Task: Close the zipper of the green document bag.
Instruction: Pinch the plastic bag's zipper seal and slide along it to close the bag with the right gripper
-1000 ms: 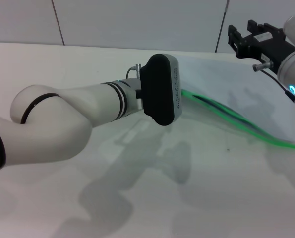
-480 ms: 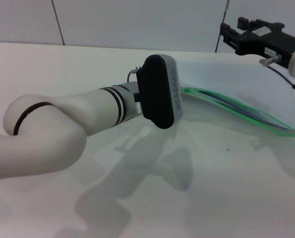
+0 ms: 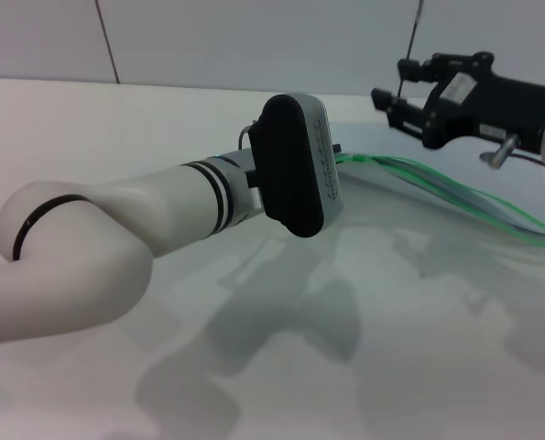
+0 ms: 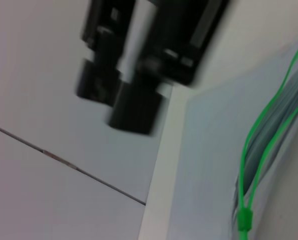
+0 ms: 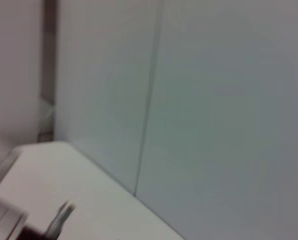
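The green document bag (image 3: pixel 501 183) lies with its zipper edge raised off the white table at the right, pale and translucent. Its zipper (image 3: pixel 419 171) runs as thin green lines from my left wrist out to the right edge. In the left wrist view the zipper (image 4: pixel 249 145) shows two green lines standing apart, joined at a small green slider (image 4: pixel 245 220). My left gripper (image 3: pixel 295 165) shows only its black housing at the zipper's near end; whether it holds the bag is hidden. Above the bag's far part hovers my right gripper (image 3: pixel 393 82), black and open, also seen as the right gripper (image 4: pixel 116 95) from the left wrist.
The white table (image 3: pixel 162 119) ends at a grey panelled wall (image 3: pixel 254 37) close behind the bag. My left arm (image 3: pixel 89 238) stretches across the table's left half. The right wrist view shows wall, a table corner (image 5: pixel 48 160) and part of an arm.
My right gripper has swung left, from the far right corner to above the bag. The zipper's green lines have shifted and flattened. The left arm barely moved.
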You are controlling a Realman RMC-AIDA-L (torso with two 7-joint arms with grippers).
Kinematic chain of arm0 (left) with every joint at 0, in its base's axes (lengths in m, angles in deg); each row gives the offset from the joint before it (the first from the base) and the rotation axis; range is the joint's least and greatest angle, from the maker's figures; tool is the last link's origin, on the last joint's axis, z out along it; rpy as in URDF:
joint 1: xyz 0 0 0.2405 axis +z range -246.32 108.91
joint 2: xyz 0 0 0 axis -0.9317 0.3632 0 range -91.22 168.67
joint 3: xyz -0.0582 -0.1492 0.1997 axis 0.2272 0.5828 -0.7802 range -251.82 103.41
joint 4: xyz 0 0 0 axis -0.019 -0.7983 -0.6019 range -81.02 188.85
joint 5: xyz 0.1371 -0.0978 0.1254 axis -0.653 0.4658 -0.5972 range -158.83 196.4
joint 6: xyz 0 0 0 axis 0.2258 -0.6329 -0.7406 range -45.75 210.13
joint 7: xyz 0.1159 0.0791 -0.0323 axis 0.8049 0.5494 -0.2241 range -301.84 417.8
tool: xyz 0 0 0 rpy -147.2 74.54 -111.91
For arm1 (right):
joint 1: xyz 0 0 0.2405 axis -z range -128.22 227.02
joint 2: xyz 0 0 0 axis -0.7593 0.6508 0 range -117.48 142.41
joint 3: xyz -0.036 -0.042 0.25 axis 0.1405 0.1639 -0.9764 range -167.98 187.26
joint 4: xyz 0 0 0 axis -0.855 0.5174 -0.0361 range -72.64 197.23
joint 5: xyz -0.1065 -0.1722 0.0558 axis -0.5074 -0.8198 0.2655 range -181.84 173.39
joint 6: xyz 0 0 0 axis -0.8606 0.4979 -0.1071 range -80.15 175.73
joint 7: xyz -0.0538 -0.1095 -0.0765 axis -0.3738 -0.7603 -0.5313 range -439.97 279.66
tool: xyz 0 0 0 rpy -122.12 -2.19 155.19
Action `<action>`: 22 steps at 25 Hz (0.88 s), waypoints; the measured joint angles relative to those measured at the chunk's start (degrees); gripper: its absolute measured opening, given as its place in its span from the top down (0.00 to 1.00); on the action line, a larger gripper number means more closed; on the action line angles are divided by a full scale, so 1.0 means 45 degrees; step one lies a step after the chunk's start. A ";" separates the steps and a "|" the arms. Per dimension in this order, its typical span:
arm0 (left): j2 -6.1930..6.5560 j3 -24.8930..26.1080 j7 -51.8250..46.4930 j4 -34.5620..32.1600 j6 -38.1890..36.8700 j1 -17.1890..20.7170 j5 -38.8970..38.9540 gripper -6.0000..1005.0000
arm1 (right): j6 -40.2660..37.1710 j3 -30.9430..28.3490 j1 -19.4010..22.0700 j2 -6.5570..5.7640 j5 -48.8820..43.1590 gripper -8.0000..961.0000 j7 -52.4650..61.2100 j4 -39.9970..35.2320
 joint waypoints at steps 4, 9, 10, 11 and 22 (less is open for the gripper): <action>0.0012 0.0122 -0.0001 -0.0399 -0.0334 0.0169 0.0000 0.94 | -0.0137 0.0347 0.0080 0.0036 -0.0027 0.51 -0.1868 0.0114; 0.0005 0.0144 0.0010 -0.0732 -0.0458 0.0301 -0.0011 0.94 | -0.0054 0.0999 0.0089 0.0052 -0.0147 0.51 -0.3539 0.0549; 0.0004 0.0144 0.0011 -0.0750 -0.0459 0.0304 -0.0013 0.94 | -0.0046 0.1077 0.0074 0.0055 -0.0149 0.51 -0.3710 0.0654; 0.0003 0.0144 0.0011 -0.0758 -0.0461 0.0306 -0.0014 0.94 | -0.0019 0.1160 0.0042 0.0060 -0.0150 0.51 -0.3888 0.0760; 0.0017 0.0143 0.0057 -0.1187 -0.0581 0.0500 -0.0061 0.94 | 0.1322 0.1717 -0.0119 0.0081 -0.0071 0.52 -0.4970 0.1418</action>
